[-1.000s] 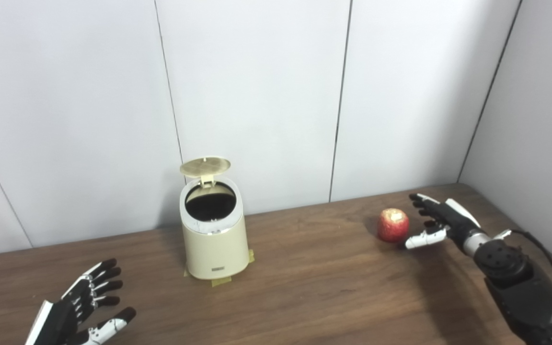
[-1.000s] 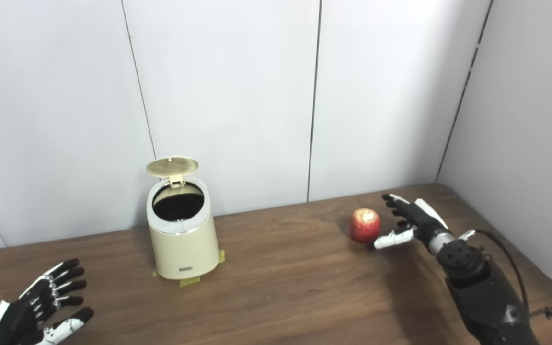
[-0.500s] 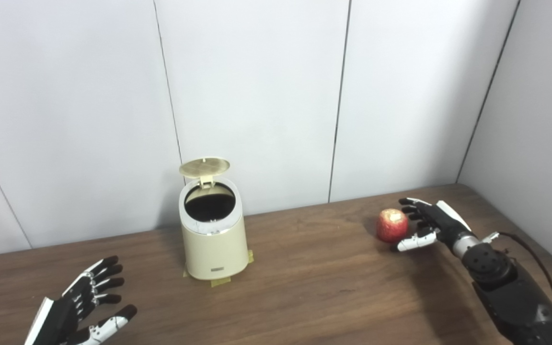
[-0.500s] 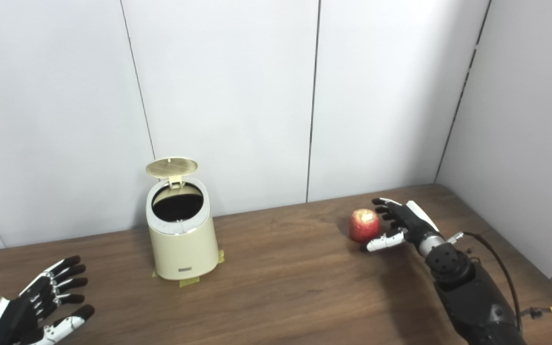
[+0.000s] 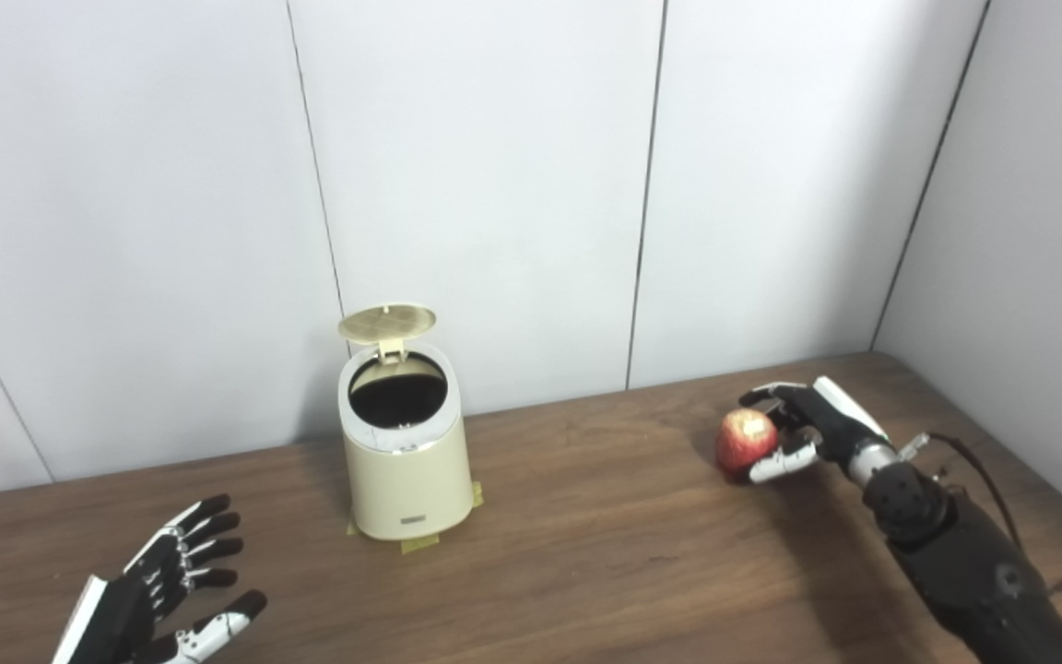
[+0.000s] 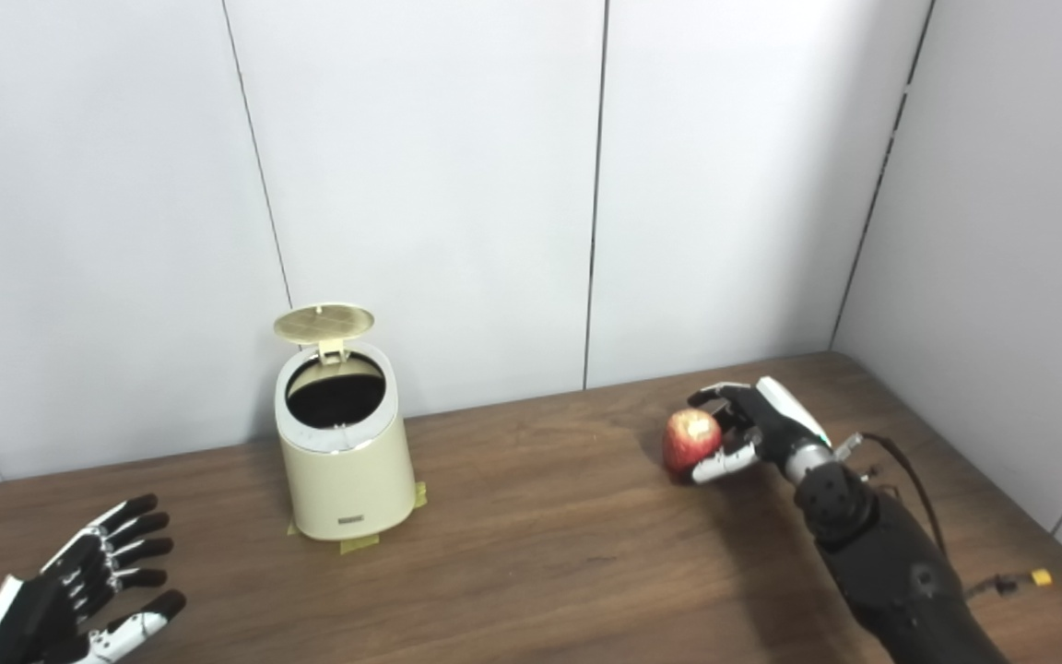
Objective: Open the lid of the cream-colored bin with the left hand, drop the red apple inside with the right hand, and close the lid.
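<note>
Right hand (image 5: 803, 429) curls its fingers around the red apple (image 5: 745, 440), well right of the cream-colored bin (image 5: 405, 456), lid (image 5: 387, 322) raised; left hand (image 5: 158, 599) lies spread, holding nothing, at bin's front-left.

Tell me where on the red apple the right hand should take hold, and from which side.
Grip the red apple around its round middle, coming from its right side, where the right hand already wraps it: fingers over the far side, thumb at the near side. Its pale top faces up, so opposed contact across the widest part likely holds best for the carry to the open bin.
</note>
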Controlling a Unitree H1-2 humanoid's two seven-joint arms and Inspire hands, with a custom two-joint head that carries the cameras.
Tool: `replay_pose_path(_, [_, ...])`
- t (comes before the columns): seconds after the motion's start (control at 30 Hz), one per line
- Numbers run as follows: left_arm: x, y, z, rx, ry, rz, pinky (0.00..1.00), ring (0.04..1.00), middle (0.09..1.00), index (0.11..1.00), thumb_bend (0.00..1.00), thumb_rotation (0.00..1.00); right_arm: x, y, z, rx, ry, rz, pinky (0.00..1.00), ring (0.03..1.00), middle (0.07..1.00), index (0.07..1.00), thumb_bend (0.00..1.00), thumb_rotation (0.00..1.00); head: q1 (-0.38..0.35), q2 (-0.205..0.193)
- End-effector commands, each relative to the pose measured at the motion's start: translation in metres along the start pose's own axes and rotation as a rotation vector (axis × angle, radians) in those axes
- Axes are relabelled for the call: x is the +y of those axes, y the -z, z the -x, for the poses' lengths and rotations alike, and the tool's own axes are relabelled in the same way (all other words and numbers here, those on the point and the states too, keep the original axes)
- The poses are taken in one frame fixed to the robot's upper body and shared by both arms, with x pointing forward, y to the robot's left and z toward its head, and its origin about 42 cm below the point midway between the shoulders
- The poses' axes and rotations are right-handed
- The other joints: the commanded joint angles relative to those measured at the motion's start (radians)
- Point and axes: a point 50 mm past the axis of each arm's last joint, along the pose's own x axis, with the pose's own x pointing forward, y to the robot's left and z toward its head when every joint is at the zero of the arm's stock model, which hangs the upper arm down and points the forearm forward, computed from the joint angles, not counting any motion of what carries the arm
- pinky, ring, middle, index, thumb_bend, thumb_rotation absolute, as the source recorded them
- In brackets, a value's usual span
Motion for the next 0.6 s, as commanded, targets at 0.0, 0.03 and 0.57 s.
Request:
replay_pose_path(0.0, [0.006, -0.016, -0.010, -0.071, -0.005, -0.025, 0.69, 0.781, 0.840, 0.884, 0.64, 0.13, -0.005, -0.008, -0.005, -0.037, -0.001, 0.026, 0.47, 0.472, 0.464, 0.517, 0.53, 0.00, -0.001, 0.000])
replay_pose_path(0.03, [0.006, -0.016, -0.009, -0.069, -0.005, -0.024, 0.69, 0.780, 0.839, 0.881, 0.64, 0.13, -0.005, -0.008, -0.005, -0.036, -0.003, 0.031, 0.46, 0.463, 0.460, 0.519, 0.53, 0.00, -0.001, 0.000])
replay_pose_path(0.57, [0.006, -0.010, -0.009, -0.056, 0.005, -0.031, 0.70, 0.791, 0.848, 0.885, 0.64, 0.13, -0.013, -0.055, 0.008, -0.208, 0.091, 0.065, 0.44, 0.430, 0.443, 0.529, 0.52, 0.00, 0.019, 0.005])
